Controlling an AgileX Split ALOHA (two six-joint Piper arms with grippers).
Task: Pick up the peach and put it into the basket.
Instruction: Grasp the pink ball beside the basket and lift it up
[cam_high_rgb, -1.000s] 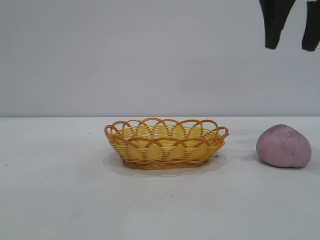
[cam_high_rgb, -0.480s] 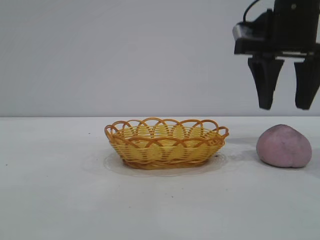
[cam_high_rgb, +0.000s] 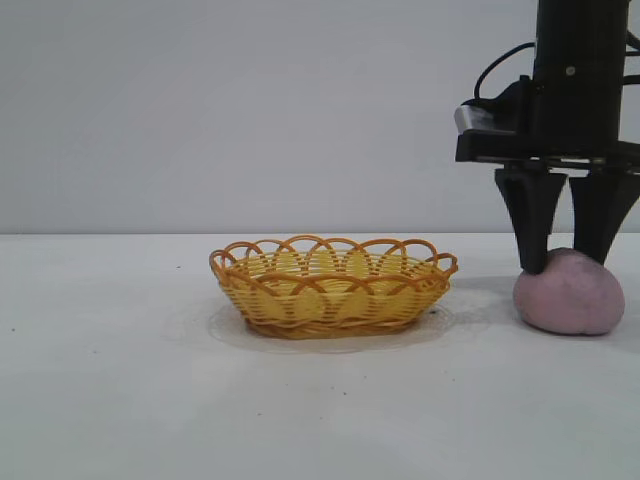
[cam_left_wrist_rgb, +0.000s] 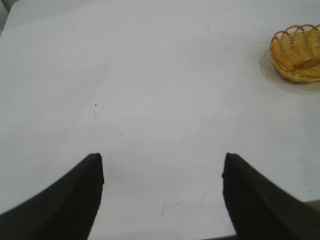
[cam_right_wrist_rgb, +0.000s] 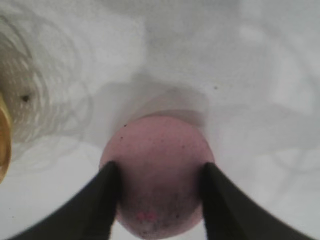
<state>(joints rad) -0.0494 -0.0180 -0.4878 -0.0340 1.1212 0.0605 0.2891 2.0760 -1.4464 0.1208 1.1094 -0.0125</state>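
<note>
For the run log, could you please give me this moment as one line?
right gripper: closing, straddling peach | peach: on table | basket: empty | left gripper: open, idle

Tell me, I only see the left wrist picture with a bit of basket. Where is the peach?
Observer: The peach sits on the table, right of the basket.
Child: Is a hand near it?
Observer: Yes, the right hand is over it, one finger on each side.
Child: Is it squeezing?
Observer: The right wrist view shows both fingers against the peach's sides, not yet lifted.
</note>
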